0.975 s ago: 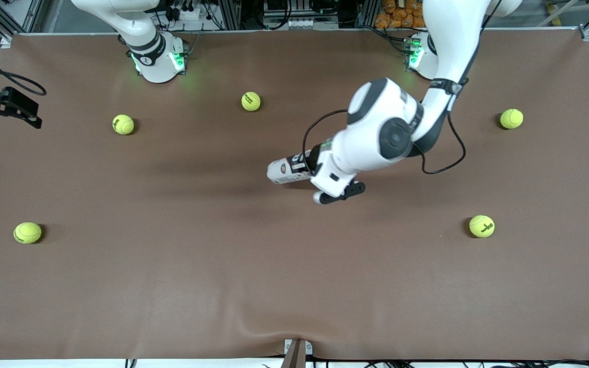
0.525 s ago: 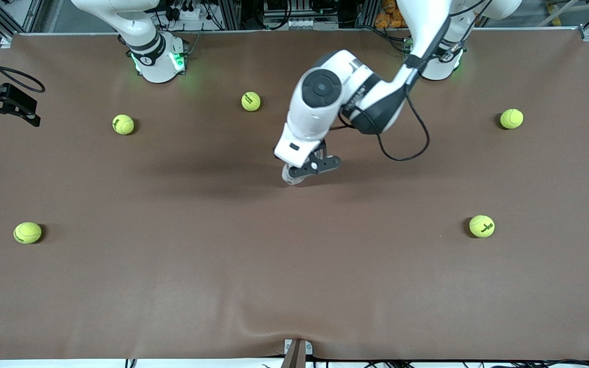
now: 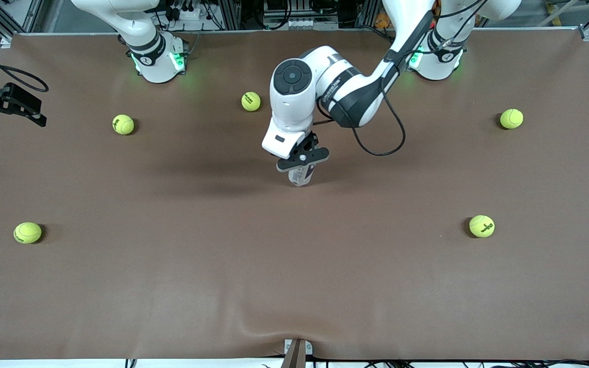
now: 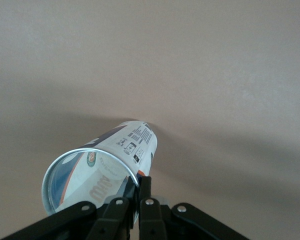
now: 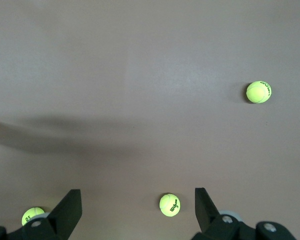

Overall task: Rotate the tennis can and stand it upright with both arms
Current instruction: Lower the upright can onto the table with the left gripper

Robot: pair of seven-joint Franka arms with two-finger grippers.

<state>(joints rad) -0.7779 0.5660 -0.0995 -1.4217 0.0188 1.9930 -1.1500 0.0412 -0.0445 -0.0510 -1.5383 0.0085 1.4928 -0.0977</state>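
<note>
Five tennis balls (image 3: 123,124) dot the brown counter (image 3: 172,286); left gripper (image 3: 302,162) jaws pinch the tennis can (image 3: 300,176) mid-counter; right gripper (image 5: 137,210) jaws spread, waiting over the right arm's end.

Robotics lab: framed brown table (image 3: 120,286)

Left tool (image 3: 302,162) clamped, over table centre; right tool (image 5: 138,210) wide open, waiting aloft

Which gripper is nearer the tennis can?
Left. The left gripper is shut on the tennis can; the right gripper waits open at the right arm's table end.
</note>
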